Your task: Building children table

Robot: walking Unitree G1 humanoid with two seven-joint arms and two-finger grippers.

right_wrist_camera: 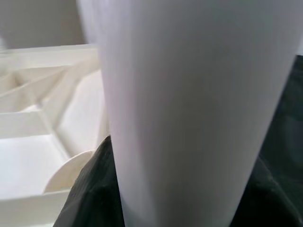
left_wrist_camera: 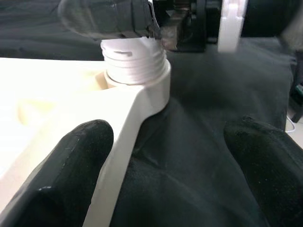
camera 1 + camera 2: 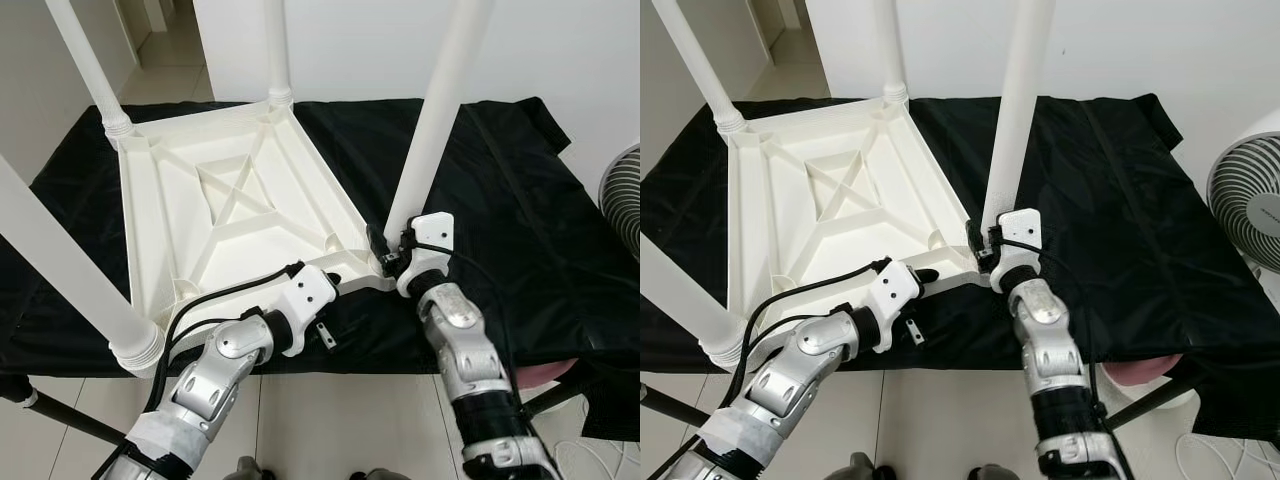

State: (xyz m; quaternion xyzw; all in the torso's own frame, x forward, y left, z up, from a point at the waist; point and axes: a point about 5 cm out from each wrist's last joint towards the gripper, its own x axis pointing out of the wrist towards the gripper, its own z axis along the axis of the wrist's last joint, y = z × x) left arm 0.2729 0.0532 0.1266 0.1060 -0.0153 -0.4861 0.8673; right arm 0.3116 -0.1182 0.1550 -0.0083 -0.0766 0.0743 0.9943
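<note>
A white plastic children's table [image 3: 240,200] lies upside down on a black cloth [image 3: 500,200]. Its near right leg [image 3: 435,120] stands upright in the corner socket [image 2: 137,71]. My right gripper [image 3: 385,255] is shut on that leg just above the socket, and the leg [image 1: 189,109] fills most of the right wrist view. My left gripper [image 3: 930,278] is open at the table's front rim, close to the same corner. In the left wrist view the rim [image 2: 123,142] runs between the two black fingers [image 2: 71,165].
Three other white legs stand upright: far left [image 3: 90,60], far middle [image 3: 277,50] and near left [image 3: 70,270]. A white fan [image 3: 1245,205] stands at the right past the cloth's edge. Tiled floor and dark stand legs [image 3: 60,415] lie below the front edge.
</note>
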